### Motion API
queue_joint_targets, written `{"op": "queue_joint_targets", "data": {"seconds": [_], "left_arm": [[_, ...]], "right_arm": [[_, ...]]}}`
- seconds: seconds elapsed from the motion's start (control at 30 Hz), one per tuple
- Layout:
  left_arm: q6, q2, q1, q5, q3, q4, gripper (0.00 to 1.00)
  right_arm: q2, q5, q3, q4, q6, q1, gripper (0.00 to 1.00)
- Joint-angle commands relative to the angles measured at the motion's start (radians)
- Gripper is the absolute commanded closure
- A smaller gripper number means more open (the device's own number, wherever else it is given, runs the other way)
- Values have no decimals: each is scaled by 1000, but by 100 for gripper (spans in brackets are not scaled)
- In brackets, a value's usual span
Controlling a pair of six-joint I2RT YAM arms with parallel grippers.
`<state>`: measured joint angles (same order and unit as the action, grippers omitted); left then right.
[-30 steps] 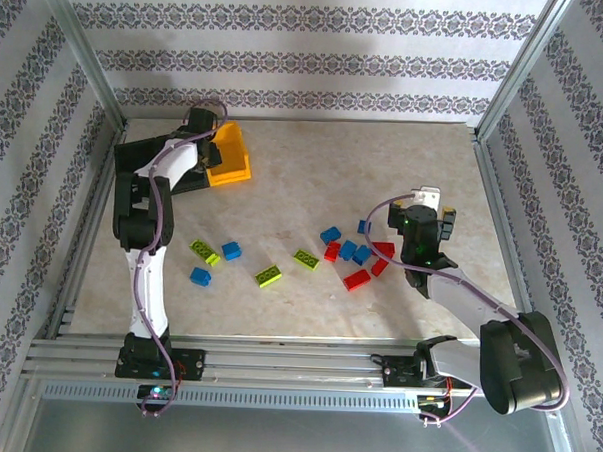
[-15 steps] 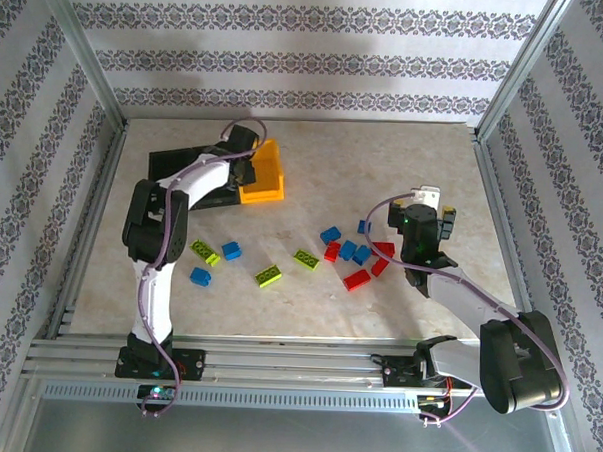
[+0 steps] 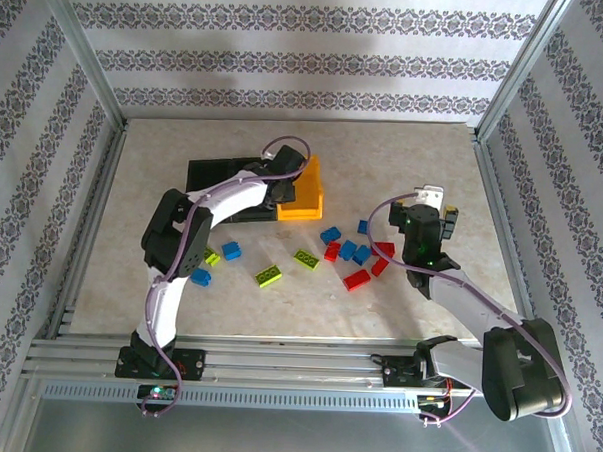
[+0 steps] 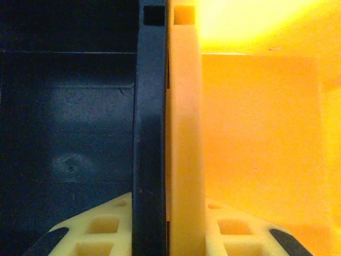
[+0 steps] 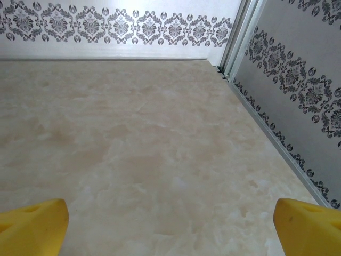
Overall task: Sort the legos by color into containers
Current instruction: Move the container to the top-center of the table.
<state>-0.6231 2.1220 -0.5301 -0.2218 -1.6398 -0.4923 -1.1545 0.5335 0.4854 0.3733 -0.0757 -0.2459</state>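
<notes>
Containers (image 3: 305,196) dragged right — left wrist close-up: fingers (image 4: 101,234) pinching joined walls (image 4: 168,133).

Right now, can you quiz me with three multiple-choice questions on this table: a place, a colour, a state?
1. Where do the legos lie?
A. loose on the table
B. stacked on an arm
C. on the wall

2. What colour is the right-end bin of the containers?
A. black
B. yellow-orange
C. red

3. The right gripper is:
A. shut on a lego
B. open and empty
C. shut on a bin

Answers:
1 A, they lie scattered on the table.
2 B, that bin is plainly yellow-orange beside the black ones.
3 B, its fingers stand wide apart over bare table.
</notes>
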Motion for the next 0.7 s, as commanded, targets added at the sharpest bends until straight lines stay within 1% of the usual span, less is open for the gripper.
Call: {"op": "queue_joint_targets", "data": {"seconds": [0.0, 0.1, 0.3, 0.4, 0.5, 0.57, 0.67], "left_arm": [[-62, 41, -34, -13, -82, -2, 92], [-61, 81, -51, -27, -142, -8, 88], [-37, 184, -51, -18, -284, -70, 86], [-32, 215, -54, -3, -342, -91, 80], [-30, 206, -54, 4, -348, -87, 69], [-27, 193, -55, 12, -348, -87, 56], [-18, 161, -58, 26, -344, -86, 43]], "right_arm": [[21, -9, -1, 1, -22, 15, 2], [24, -13, -2, -2, -26, 19, 2], [35, -19, -8, -4, -33, 26, 2], [38, -25, -8, -4, -34, 32, 2], [38, -28, -8, -5, -35, 33, 2], [36, -32, -7, -4, -37, 34, 2], [28, -39, -3, -5, -36, 34, 2]]}}
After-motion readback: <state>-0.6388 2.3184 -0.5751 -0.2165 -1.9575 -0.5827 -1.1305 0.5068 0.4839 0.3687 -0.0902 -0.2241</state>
